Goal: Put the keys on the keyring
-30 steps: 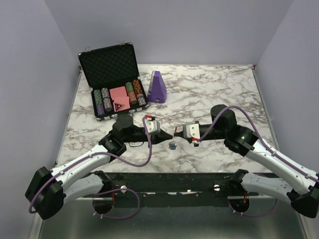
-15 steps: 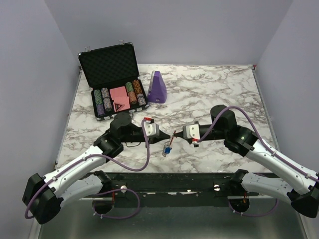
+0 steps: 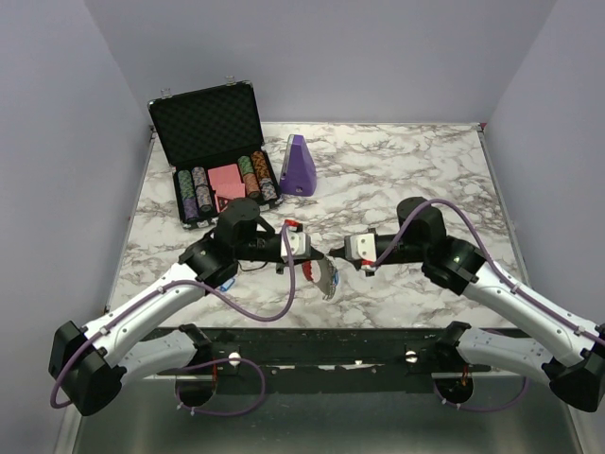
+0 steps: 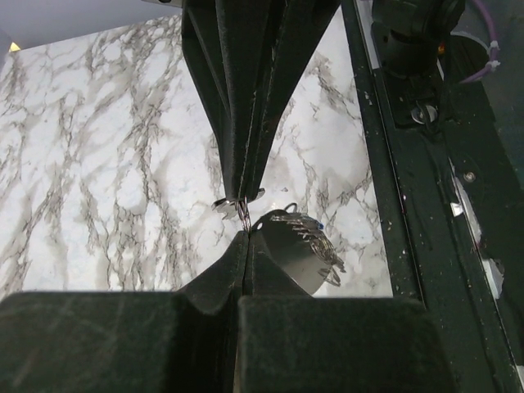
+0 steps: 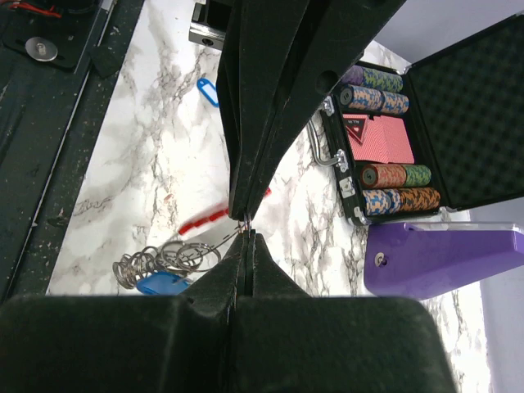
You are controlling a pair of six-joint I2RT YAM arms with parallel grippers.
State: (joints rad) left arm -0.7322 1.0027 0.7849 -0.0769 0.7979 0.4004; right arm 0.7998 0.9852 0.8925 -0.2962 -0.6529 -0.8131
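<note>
Fingers of the left gripper are pressed together on a thin metal strand of the keyring. Right gripper fingers are likewise clamped on that wire. The keyring hangs between both grippers above the marble table, near its front edge. The keys are bunched just beside the left fingertips. One blue-tagged key lies apart on the table.

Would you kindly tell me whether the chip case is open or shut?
Open: its lid stands raised, with chips and red cards showing inside.
</note>
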